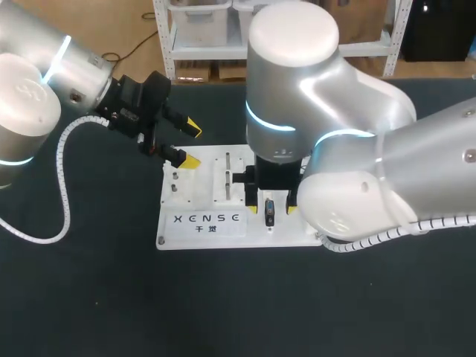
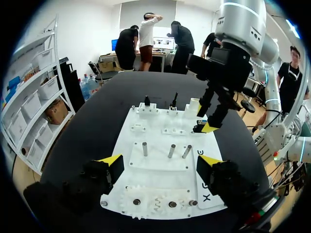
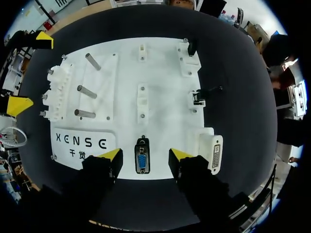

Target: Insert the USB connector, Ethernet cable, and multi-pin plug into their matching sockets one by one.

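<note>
- Head view: a white board is seen on the dark table. The left gripper is held over the board's left edge, jaws spread wide with nothing between them. The right arm is stretched over the board's right half, and its fingers are seen below the wrist here. The multi-pin plug is seen as a small dark piece on the board, just in front of that wrist.
- Left wrist view: the left gripper is shown wide open and empty, with a row of gears under it and three metal pegs ahead.
- Right wrist view: the right gripper is set over the multi-pin plug, which stands upright on the board between the fingers. The jaws are wide, and no contact with either finger can be made out. A white socket stands beside the gripper at the board's corner.
- Handling: the plug is judged light, rigid and smooth-shelled, with pins easily bent if it is entered askew. It is best taken by its two long sides, at mid-body, and kept square.
</note>
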Controlling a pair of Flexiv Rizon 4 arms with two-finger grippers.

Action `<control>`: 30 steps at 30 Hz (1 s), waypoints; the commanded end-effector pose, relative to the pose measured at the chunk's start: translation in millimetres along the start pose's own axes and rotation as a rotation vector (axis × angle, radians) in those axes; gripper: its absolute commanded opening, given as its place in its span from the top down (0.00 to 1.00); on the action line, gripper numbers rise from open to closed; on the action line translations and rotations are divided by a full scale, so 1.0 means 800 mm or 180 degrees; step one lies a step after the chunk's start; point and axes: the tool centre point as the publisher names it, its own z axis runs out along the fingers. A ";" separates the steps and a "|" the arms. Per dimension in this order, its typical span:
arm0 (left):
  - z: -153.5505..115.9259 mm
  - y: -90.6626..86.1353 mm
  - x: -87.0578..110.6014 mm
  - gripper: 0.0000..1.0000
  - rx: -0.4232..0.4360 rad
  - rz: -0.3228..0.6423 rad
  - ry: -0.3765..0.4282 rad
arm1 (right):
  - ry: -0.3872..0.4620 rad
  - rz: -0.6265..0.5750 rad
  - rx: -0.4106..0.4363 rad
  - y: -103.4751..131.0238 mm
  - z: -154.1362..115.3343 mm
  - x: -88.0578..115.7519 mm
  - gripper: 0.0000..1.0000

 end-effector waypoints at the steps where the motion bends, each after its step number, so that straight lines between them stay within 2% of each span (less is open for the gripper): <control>1: 0.001 0.002 0.000 0.00 0.0009 0.0000 0.0010 | 0.0029 0.0003 0.0014 0.000 0.006 -0.003 0.40; 4: 0.001 0.002 0.000 0.00 0.0009 0.0000 0.0010 | 0.0048 0.0003 0.0025 0.000 0.010 -0.005 0.50; 13: 0.001 0.002 0.000 0.00 0.0009 0.0000 0.0010 | 0.0051 -0.0036 0.0035 0.002 0.012 -0.010 0.58; 16: 0.001 0.002 0.000 0.00 0.0009 0.0000 0.0010 | 0.0046 -0.0045 0.0026 0.003 0.012 -0.011 0.67; 20: 0.001 0.002 0.000 0.00 0.0009 0.0000 0.0010 | 0.0041 -0.0048 0.0009 0.004 0.011 -0.011 0.96; 21: 0.001 0.002 0.000 0.00 0.0009 0.0000 0.0010 | 0.0040 -0.0050 0.0006 0.004 0.011 -0.011 1.00; 30: 0.001 0.002 0.000 0.00 0.0009 0.0000 0.0010 | -0.0007 -0.0087 0.0005 0.005 0.007 -0.011 1.00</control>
